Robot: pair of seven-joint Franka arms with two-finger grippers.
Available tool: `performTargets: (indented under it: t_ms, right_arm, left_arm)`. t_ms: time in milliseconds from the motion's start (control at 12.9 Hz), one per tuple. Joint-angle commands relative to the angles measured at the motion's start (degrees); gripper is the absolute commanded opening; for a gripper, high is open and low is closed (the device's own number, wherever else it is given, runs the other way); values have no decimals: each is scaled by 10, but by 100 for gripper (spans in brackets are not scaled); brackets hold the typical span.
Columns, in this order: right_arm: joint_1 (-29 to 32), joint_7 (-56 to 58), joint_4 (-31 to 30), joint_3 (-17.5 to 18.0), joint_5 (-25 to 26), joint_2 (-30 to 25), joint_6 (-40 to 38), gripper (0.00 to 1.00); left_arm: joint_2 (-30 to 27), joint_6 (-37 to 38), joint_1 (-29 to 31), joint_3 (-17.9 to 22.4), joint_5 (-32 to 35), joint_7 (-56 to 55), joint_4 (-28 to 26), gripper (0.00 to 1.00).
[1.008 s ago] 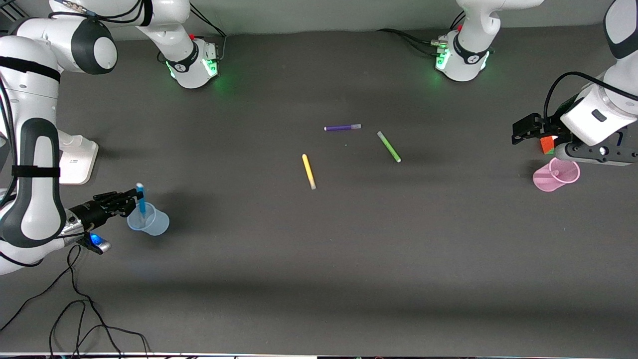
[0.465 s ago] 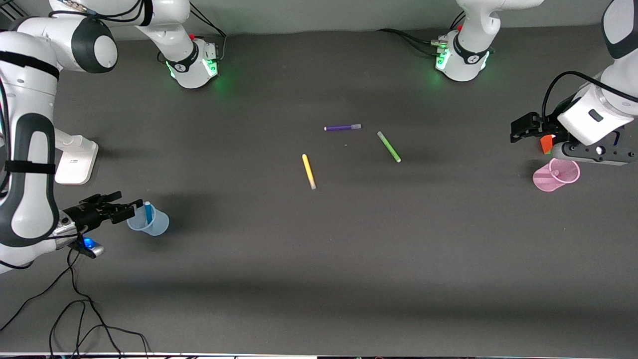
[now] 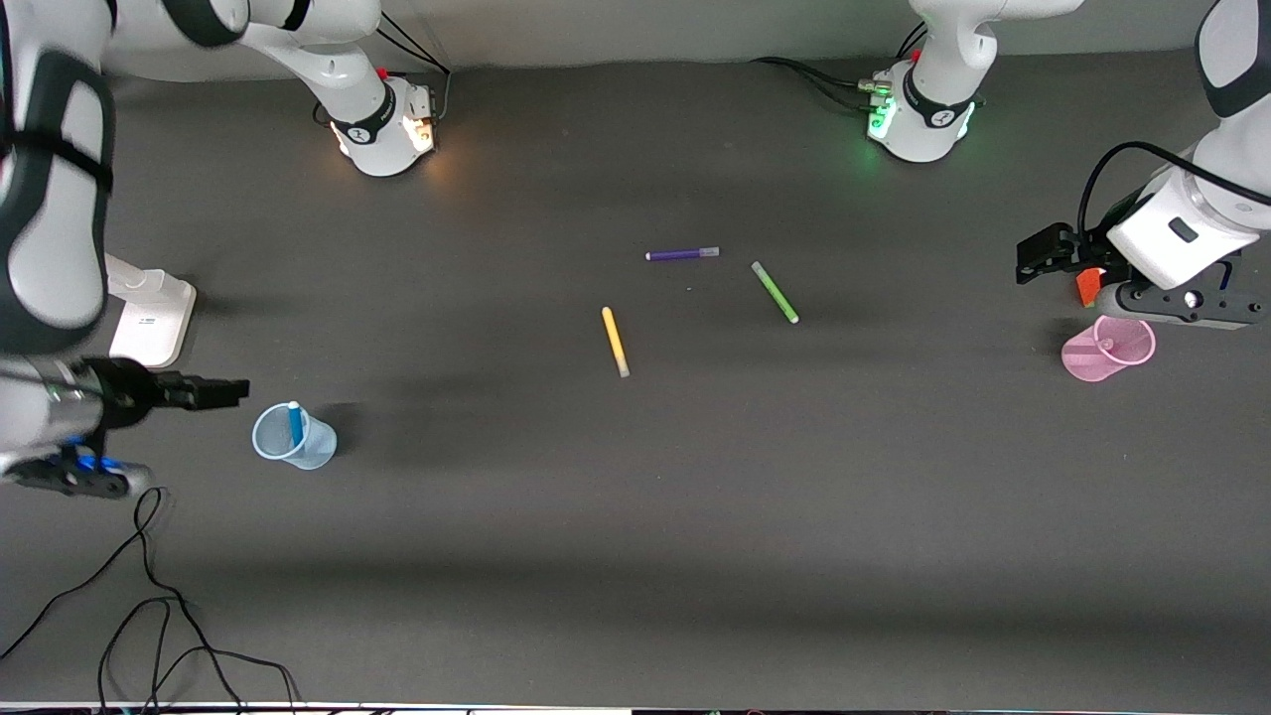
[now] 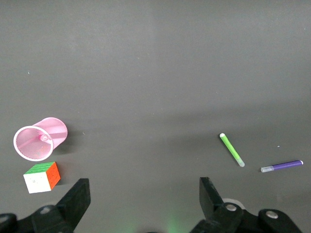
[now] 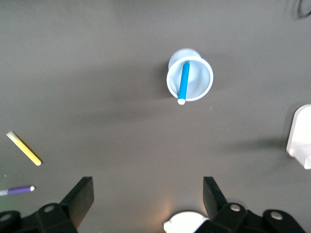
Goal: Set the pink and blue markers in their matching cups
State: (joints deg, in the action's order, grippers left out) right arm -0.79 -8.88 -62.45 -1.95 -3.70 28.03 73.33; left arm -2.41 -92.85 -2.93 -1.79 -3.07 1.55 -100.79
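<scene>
There are 2 cups: 1 pale blue cup (image 3: 293,437) and 1 pink cup (image 3: 1107,350). Markers in plain sight number 5: 1 blue marker (image 3: 295,424) inside the blue cup, 1 pink marker inside the pink cup, and 1 purple marker (image 3: 682,254), 1 green marker (image 3: 775,292) and 1 yellow marker (image 3: 615,341) near one another. 1 colour-tiled puzzle cube (image 4: 42,176) sits just beside the pink cup.

The dark surface (image 3: 635,516) is evenly lit from above. Soft, broad shadows are cast across it. No glare is seen.

Blue marker (image 3: 295,423) – pale blue cup (image 3: 294,437); pink marker – pink cup (image 3: 1107,350).

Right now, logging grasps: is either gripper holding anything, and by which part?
Nothing. Left gripper and right gripper are open and empty; the blue marker stands in its cup.
</scene>
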Motion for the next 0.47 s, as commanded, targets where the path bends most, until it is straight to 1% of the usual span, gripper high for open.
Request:
performTargets:
  t_ms: [0,155,388]
  right_arm:
    - [-6,-5,-163,-3,24,-122,96,100]
    - [-11,-4,-240,-3,25,-182,156,100]
    - [-10,-4,-319,-3,25,-243,212,100]
  left_arm:
    - [-3,10,-5,1,9,-3,4,100]
    - [-2,10,-5,1,9,-2,4,100]
    - [-2,10,-5,1,9,-2,4,100]
